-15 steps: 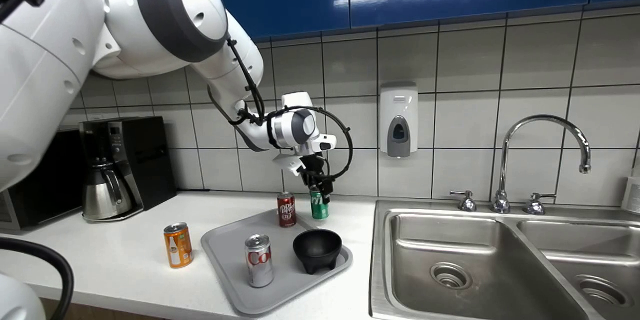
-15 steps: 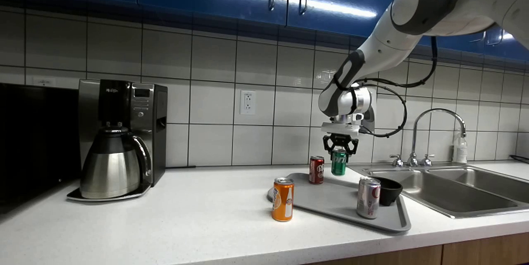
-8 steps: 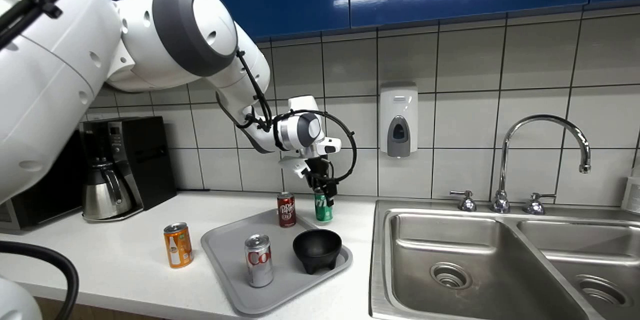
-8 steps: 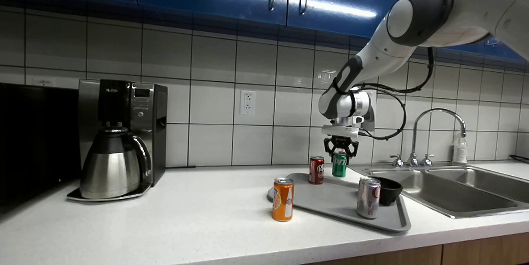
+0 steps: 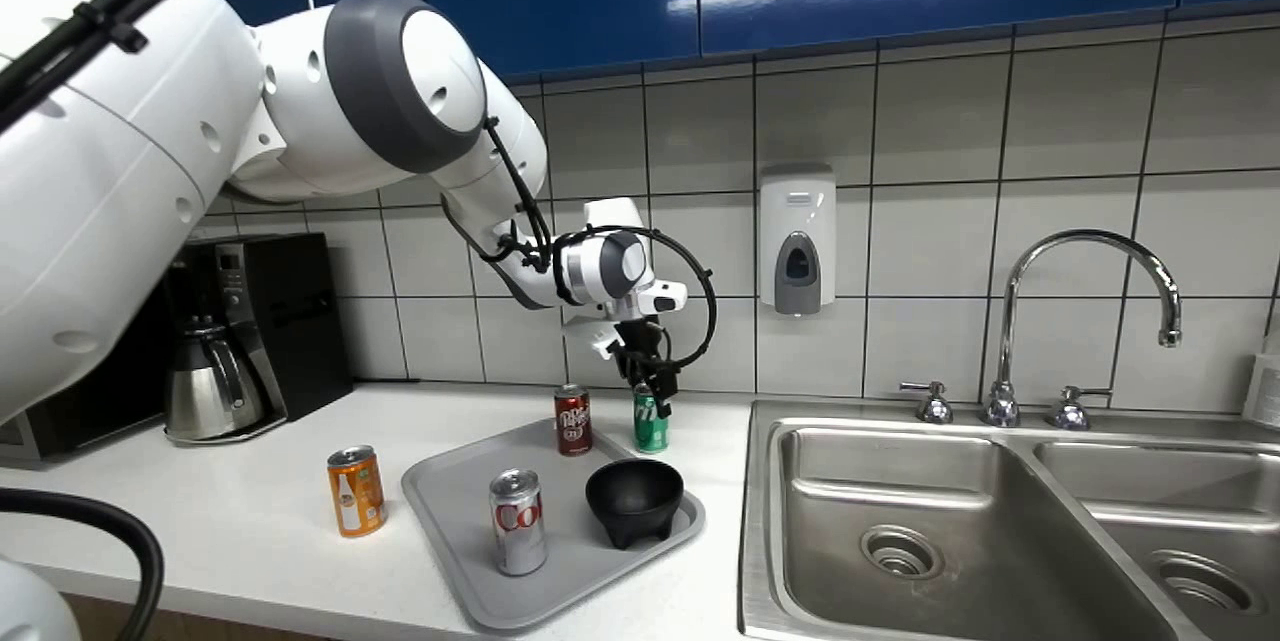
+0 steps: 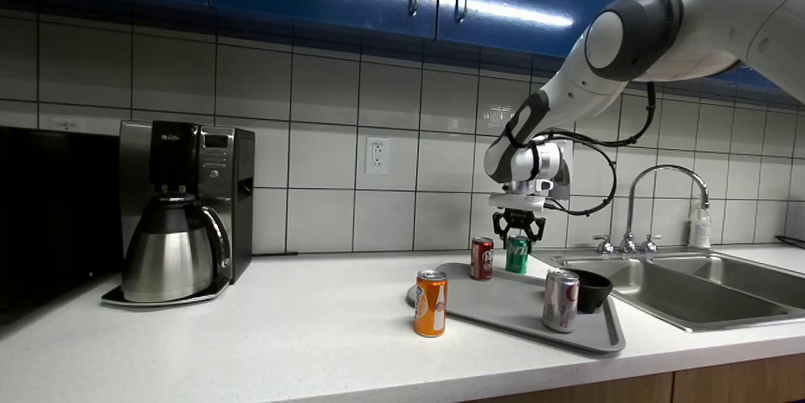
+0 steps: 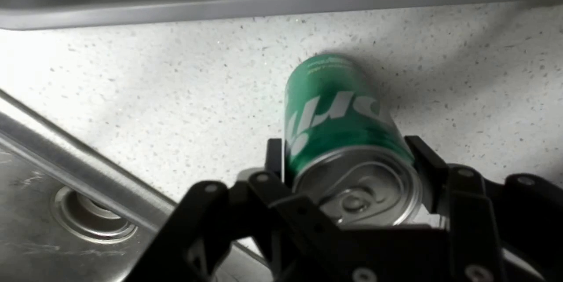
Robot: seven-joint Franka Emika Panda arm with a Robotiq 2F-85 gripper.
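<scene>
Green soda can (image 7: pixel 336 112), one: stood upright on white desk (image 6: pixel 264 340), just beside grey tray (image 5: pixel 460 501). Jaws: parted around the green can, a thin gap seen at one side. Red can (image 5: pixel 573 421), black bowl (image 5: pixel 635 501): carried on tray.

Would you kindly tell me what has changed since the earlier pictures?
The gripper and the green can between its jaws have moved down toward the counter; whether it has let go is unclear. The orange can, silver can, red can, tray and black bowl stayed put.
</scene>
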